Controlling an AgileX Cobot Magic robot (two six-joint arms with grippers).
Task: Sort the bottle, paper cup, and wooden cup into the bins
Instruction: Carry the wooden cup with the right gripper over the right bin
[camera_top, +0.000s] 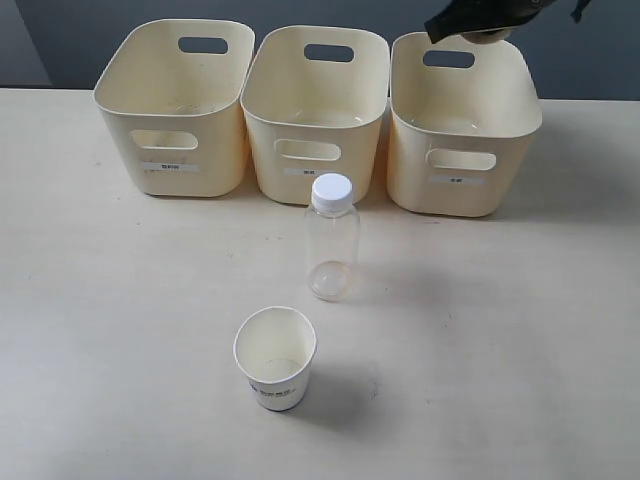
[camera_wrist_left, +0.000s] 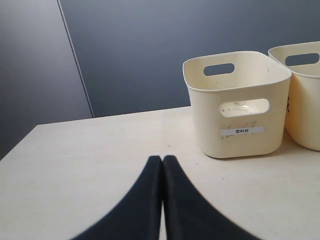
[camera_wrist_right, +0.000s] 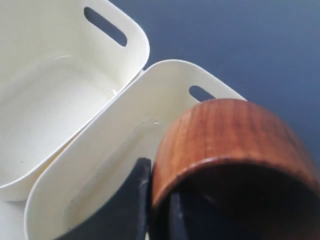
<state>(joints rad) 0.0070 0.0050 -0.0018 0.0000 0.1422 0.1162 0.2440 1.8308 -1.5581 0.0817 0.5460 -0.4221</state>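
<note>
Exterior, right gripper (camera_top: 480, 22): hangs over the back rim of the right bin (camera_top: 520, 122), mostly cut off by the frame edge; jaws unreadable here.
Exterior, waiting items: the bottle (camera_top: 331, 240) stands upright before the middle bin (camera_top: 262, 120). The paper cup (camera_top: 275, 358) stands upright nearer the camera, apart from it.
Left wrist, left gripper (camera_wrist_left: 162, 159): fingers pressed together and holding nothing, high over the table (camera_wrist_left: 90, 165), with the left bin (camera_wrist_left: 235, 120) ahead.
Left wrist, risk: little, as it is well clear of the other arm's work.
Right wrist, right gripper (camera_wrist_right: 159, 180): jaws nearly closed, pinching the wooden cup (camera_wrist_right: 225, 135) by its wall, 1 finger outside and 1 inside. The cup is tipped sideways above the bin's hollow.
Right wrist, risk: the pinch on smooth round wood is thin, so the cup may swivel or slip. Dropped from this height it may bounce, or clip the rim and roll into the neighbouring bin (camera_wrist_right: 50, 90).
</note>
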